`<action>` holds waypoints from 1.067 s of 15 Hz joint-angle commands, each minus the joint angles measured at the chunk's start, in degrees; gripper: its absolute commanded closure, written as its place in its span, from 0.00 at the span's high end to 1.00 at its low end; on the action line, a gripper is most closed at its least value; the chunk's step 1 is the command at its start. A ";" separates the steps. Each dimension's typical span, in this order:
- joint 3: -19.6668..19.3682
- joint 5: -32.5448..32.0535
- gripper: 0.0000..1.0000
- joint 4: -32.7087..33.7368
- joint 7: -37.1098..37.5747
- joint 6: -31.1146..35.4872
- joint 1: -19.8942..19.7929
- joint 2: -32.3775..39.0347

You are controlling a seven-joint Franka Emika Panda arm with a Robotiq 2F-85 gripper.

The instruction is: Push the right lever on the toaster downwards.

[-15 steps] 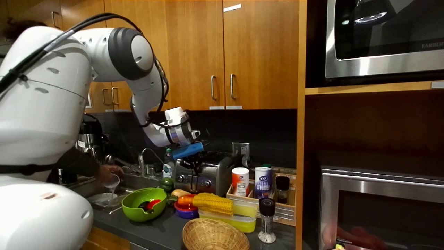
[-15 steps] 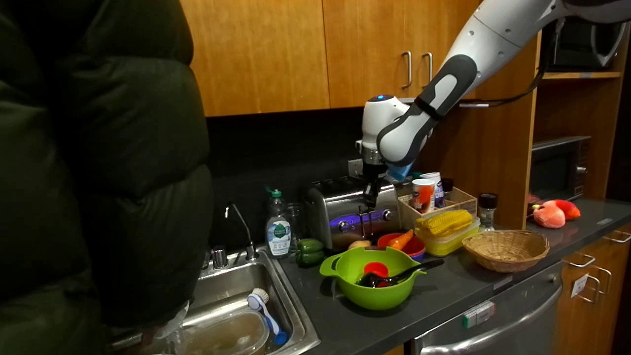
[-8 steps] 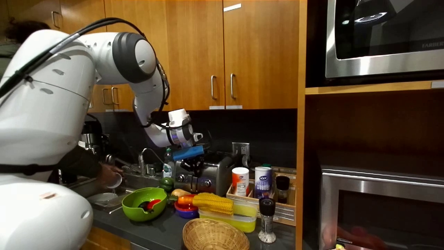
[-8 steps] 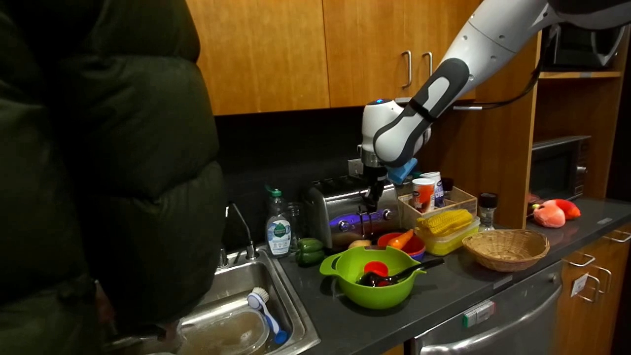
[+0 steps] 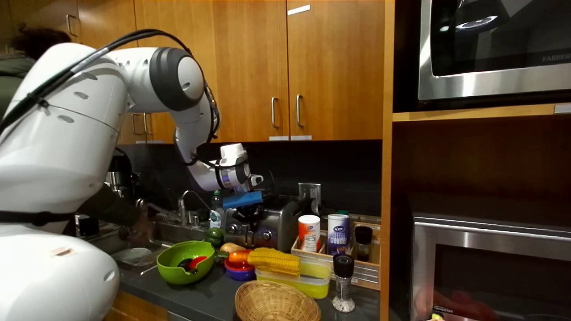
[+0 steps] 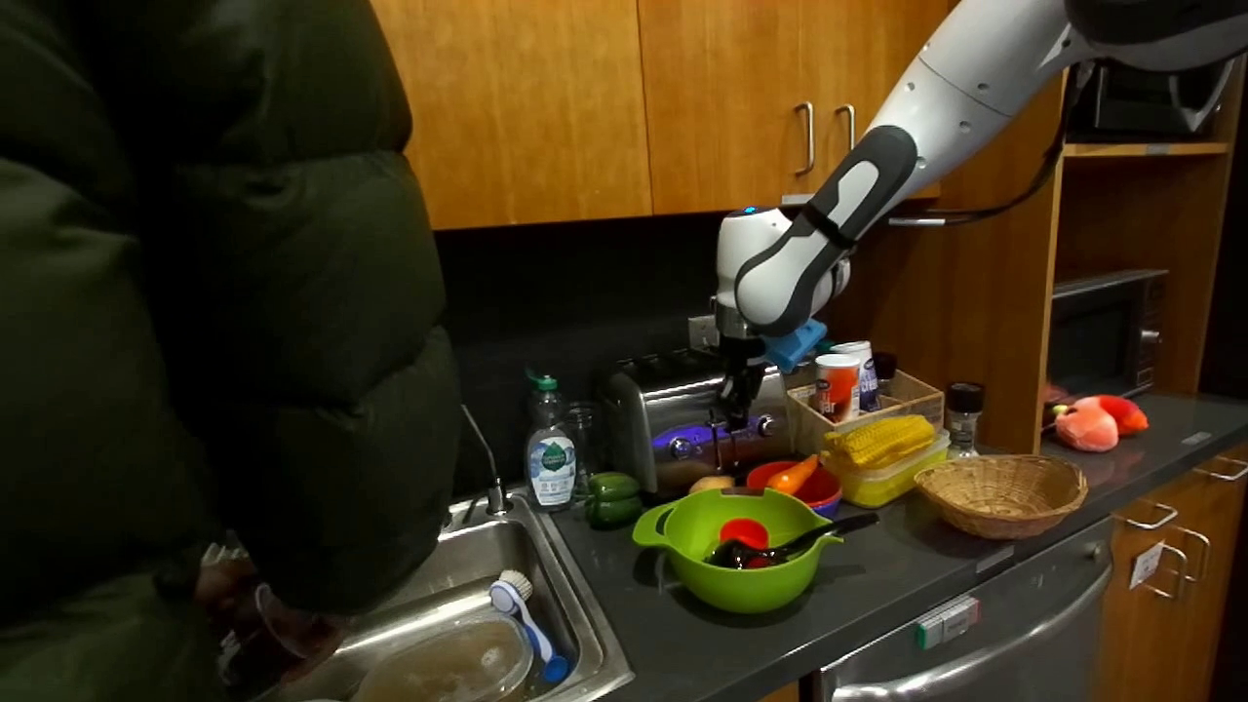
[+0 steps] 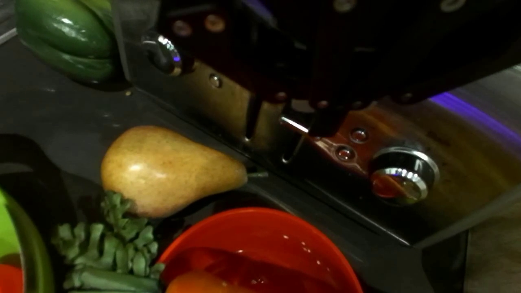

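The toaster (image 6: pixel 673 414) is a shiny dark metal box against the back wall; it shows in both exterior views (image 5: pixel 281 223). Its front has two upright slots side by side, with a round knob (image 7: pixel 405 175) to the right. In the wrist view the right lever (image 7: pixel 294 124) shows as a short silver edge over the right slot. My gripper (image 7: pixel 323 124) points down in front of the toaster, its fingertips shut and empty, right beside this lever. I cannot tell whether they touch it. The gripper also shows in both exterior views (image 5: pixel 250 225) (image 6: pixel 738 414). The upper slots are hidden behind it.
A yellow pear (image 7: pixel 167 171) and a red bowl (image 7: pixel 260 228) lie close below the toaster front. A green pepper (image 6: pixel 612 499), a soap bottle (image 6: pixel 552 463) and a green bowl (image 6: pixel 746 585) stand nearby. A wooden box (image 6: pixel 916 400) is beside the toaster. A person (image 6: pixel 322 292) stands at the sink.
My arm and gripper have moved down a little along the toaster's front. The person at the sink has shifted. The toaster stands where it was.
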 commanded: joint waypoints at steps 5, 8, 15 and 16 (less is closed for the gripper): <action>-0.11 3.75 0.00 3.16 -1.83 -2.17 -0.68 3.37; -0.04 5.13 0.00 3.93 -2.22 -2.92 -1.02 4.16; -0.14 7.05 0.00 5.04 -2.34 -4.35 -1.77 6.43; -0.16 7.21 0.00 5.39 -2.37 -4.47 -1.81 6.78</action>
